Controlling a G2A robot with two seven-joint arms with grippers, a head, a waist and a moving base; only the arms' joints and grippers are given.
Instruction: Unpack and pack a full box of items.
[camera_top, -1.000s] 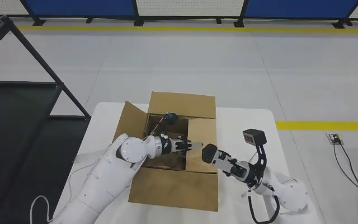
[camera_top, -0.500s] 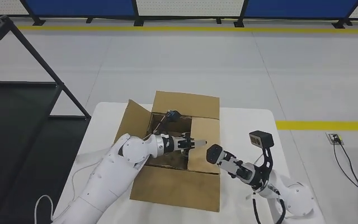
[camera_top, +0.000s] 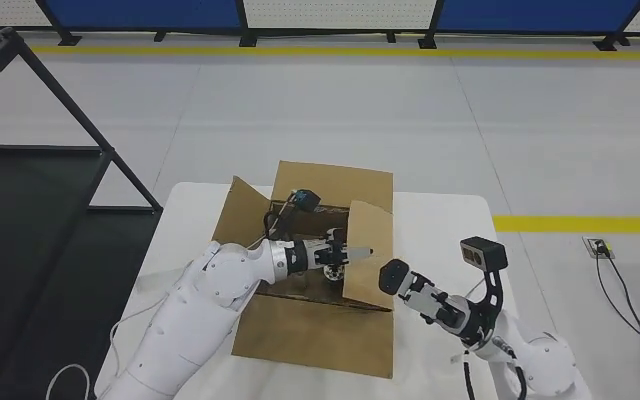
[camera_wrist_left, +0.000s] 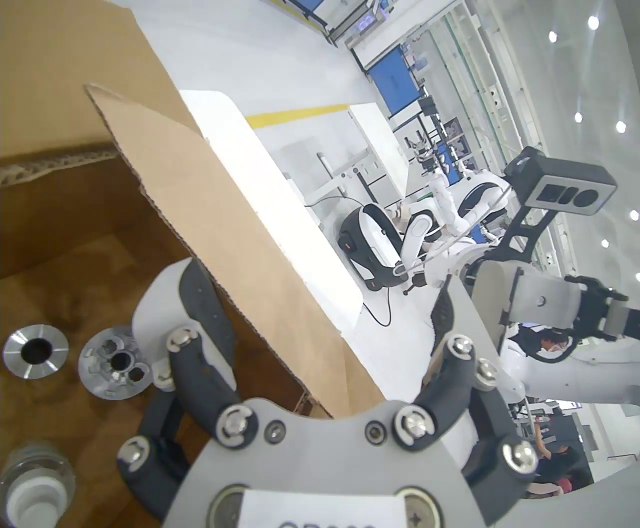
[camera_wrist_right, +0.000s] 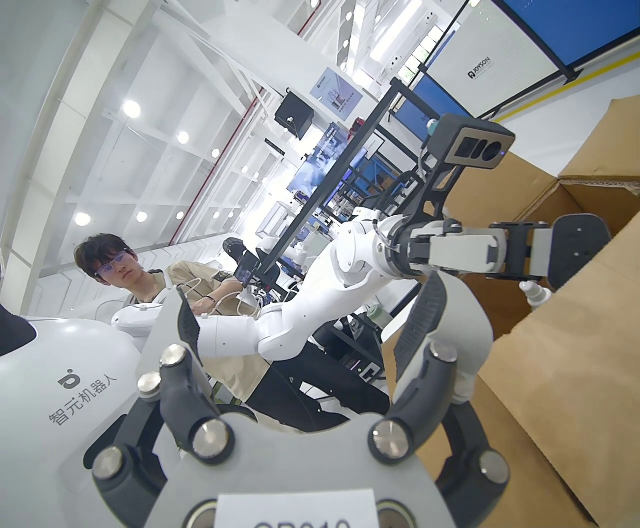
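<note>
The open cardboard box (camera_top: 310, 340) holds metal bushings (camera_wrist_left: 35, 351) and a bottle (camera_wrist_left: 37, 487), so unpacking seems barely begun. The left gripper (camera_top: 345, 255) straddles its side flap (camera_top: 367, 235), spread wide and gripping nothing. The right gripper (camera_top: 393, 275) hangs alongside, spread and empty.

At frame centre the raised flap (camera_top: 368, 250) walls the box (camera_top: 310, 340) on its right; above the surface (camera_top: 440, 215) beyond, room to pass.

Left arm (camera_top: 215, 290) is stretching from lower left to frame centre, left gripper (camera_top: 353, 253) pointing right, jaws wide apart. Right arm (camera_top: 520, 352) is sitting bent at lower right, right gripper (camera_top: 392, 276) pointing up-left, jaws also apart.
</note>
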